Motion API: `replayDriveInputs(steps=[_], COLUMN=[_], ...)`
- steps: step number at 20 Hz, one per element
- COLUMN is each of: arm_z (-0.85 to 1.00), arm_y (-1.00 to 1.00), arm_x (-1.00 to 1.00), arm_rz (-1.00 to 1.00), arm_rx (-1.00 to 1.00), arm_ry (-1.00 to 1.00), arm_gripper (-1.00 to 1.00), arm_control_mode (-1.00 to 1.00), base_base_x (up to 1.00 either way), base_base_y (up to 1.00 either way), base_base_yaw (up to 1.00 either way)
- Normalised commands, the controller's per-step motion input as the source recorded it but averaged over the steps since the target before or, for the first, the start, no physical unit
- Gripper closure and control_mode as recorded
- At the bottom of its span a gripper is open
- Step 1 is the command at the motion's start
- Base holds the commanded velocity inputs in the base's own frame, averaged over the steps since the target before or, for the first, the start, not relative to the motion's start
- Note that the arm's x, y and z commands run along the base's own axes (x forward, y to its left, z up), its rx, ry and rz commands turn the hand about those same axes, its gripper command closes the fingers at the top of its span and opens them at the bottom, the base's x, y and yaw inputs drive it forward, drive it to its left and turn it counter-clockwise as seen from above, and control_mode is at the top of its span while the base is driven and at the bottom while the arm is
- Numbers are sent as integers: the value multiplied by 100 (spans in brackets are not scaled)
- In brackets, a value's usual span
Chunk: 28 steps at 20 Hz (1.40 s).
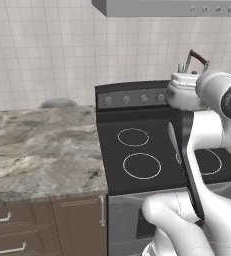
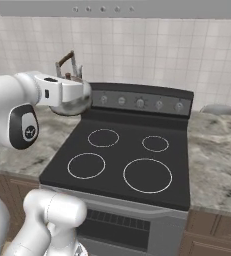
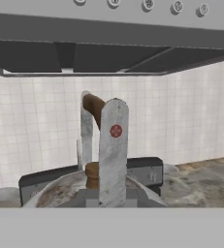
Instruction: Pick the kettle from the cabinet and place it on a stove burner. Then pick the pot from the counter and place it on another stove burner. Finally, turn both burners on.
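Hand (image 3: 100, 145) holds kettle (image 2: 71, 100) above black stove (image 2: 122, 170), marble counter (image 1: 37, 150) alongside.

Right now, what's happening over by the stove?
The white robot arm is carrying the kettle, its jaws shut on the kettle's arched handle, as the hand view shows. In the right base view the kettle is in the air by the stove's left rear corner, at about knob-panel height, not set on anything. All four burner rings are bare. Part of a grey rounded thing shows at the back of the marble counter; I can't tell what it is.
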Motion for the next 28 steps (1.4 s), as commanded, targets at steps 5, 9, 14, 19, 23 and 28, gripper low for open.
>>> replayDriveInputs(steps=[5,9,14,19,23,28], arm_z=[0,0,-2,0,-4,-26], arm_y=[0,0,-3,-15,-20,-20], arm_x=[0,0,0,0,0,0], arm_rz=[0,0,0,-5,-11,-10], arm_rx=[0,0,1,3,1,-2], arm_ry=[0,0,0,0,-2,-2], arm_gripper=[100,100,100,100,100,100], arm_control_mode=[100,-100,-100,-100,-100,-100], base_base_x=[26,3,0,0,0,0], base_base_y=[6,0,0,0,0,0], base_base_yaw=[0,0,0,0,0,0])
